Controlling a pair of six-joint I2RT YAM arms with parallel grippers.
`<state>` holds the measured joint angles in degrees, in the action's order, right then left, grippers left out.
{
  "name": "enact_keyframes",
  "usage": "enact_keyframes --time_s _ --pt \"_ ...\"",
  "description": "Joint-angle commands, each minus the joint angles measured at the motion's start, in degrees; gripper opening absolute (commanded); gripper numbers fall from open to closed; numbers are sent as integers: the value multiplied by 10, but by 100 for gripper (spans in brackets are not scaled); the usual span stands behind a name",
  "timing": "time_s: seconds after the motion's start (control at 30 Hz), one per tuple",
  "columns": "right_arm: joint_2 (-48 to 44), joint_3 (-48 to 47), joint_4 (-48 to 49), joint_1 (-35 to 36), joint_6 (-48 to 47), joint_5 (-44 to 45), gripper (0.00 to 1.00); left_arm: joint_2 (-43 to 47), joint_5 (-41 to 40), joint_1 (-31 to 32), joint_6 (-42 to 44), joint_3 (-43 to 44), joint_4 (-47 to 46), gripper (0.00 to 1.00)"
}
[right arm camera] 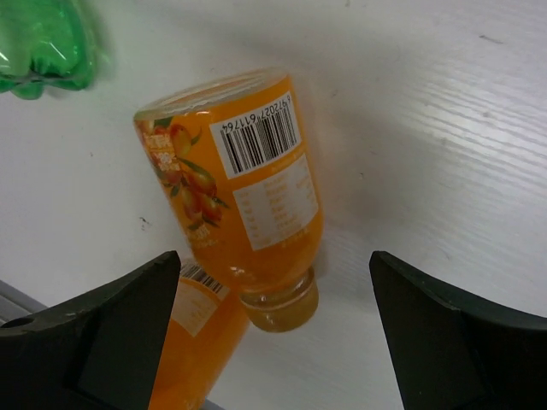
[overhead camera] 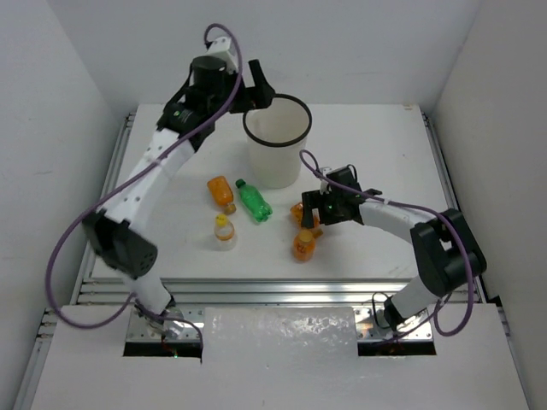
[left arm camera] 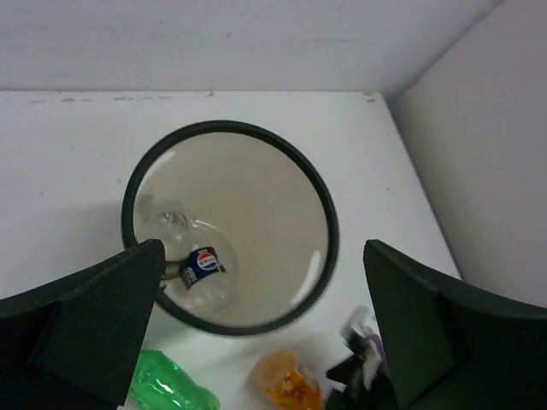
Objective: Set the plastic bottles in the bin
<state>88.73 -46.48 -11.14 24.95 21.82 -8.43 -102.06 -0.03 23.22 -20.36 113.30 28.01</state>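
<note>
The white bin (overhead camera: 275, 158) with a black ring rim stands at the back middle. My left gripper (overhead camera: 259, 92) hovers open and empty over its far left rim. In the left wrist view (left arm camera: 263, 286) a clear bottle with a dark label (left arm camera: 202, 263) lies inside the bin (left arm camera: 329, 231). My right gripper (overhead camera: 309, 210) is open, low over an orange bottle (overhead camera: 298, 212). In the right wrist view the gripper (right arm camera: 273, 278) straddles that lying bottle (right arm camera: 248, 192), not touching it. A second orange bottle (right arm camera: 192, 342) stands against it.
On the table lie another orange bottle (overhead camera: 221, 191), a green bottle (overhead camera: 254, 200), a clear bottle with a yellow cap (overhead camera: 224, 231) and the upright orange bottle (overhead camera: 303, 245). White walls enclose the table on three sides.
</note>
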Motion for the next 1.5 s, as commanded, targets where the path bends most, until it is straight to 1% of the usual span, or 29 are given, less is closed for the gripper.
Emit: enact_keyframes --time_s 0.0,0.03,0.1,0.13,0.17,0.23,0.27,0.3,0.37,0.4,0.43,0.47,0.53,0.57,0.6,0.67,0.77,0.93,1.0,1.1,1.13,1.17,1.2,1.23,1.27,1.3,1.37,1.43,1.47 --pt "37 -9 65 2 -11 -29 90 129 38 2 -32 -136 -65 100" --pt "46 -11 69 2 -11 -27 84 188 43 4 -38 -174 -80 100" --pt "60 -7 81 2 -10 -20 70 261 56 8 -44 -271 -118 100" --pt "58 -3 85 1 -7 -10 62 280 57 11 -44 -296 -122 100" --pt "52 14 91 -1 -4 15 47 297 59 17 -43 -335 -125 100" --pt "17 37 117 -2 8 44 40 340 63 26 -36 -370 -125 100" --pt "2 49 131 -4 10 67 31 353 67 32 -35 -387 -131 100" --pt "-13 66 138 -4 14 79 25 362 71 36 -35 -415 -133 100" --pt "-71 76 132 -5 18 93 19 388 87 41 -38 -440 -148 100" --pt "-96 88 132 -5 23 98 17 393 113 48 -42 -464 -159 100" --pt "-149 94 132 -5 24 94 17 402 129 52 -42 -473 -181 100" --pt "-178 99 130 -5 24 88 17 403 138 72 -42 -480 -193 100" --pt "-232 104 121 -5 27 48 18 386 151 97 -43 -482 -211 100" --pt "-279 104 121 -5 26 21 18 374 165 122 -40 -473 -218 100" --pt "-301 100 125 -6 23 -48 18 348 199 132 -36 -454 -221 100" --pt "-356 96 132 -7 24 -111 18 328 224 156 -40 -440 -244 100" --pt "-409 83 136 -7 34 -181 19 298 233 181 -39 -415 -255 100" --pt "-428 40 113 -7 46 -229 19 257 261 211 -37 -391 -262 100" --pt "-442 32 118 -6 53 -255 20 244 237 220 -37 -382 -255 100" --pt "-459 31 118 -7 53 -267 21 229 227 221 -37 -370 -241 92" --pt "-461 31 117 -7 53 -269 22 225 227 220 -37 -363 -242 76" --pt "-464 31 116 -7 52 -272 24 220 232 221 -37 -360 -244 64" --pt "-466 32 117 -6 52 -275 26 217 230 221 -38 -356 -245 47" --pt "-469 38 118 -7 52 -275 31 213 225 221 -40 -346 -244 9" --pt "-475 42 122 -6 56 -267 50 212 209 220 -40 -339 -236 0" --pt "-479 47 121 -7 56 -259 61 212 197 221 -40 -331 -234 0" --pt "-484 47 97 -7 47 -223 94 213 144 221 -41 -319 -219 0" --pt "-490 47 81 -6 37 -192 99 213 80 220 -39 -295 -204 0" --pt "-491 45 50 -7 35 -136 99 210 46 220 -39 -286 -183 0"
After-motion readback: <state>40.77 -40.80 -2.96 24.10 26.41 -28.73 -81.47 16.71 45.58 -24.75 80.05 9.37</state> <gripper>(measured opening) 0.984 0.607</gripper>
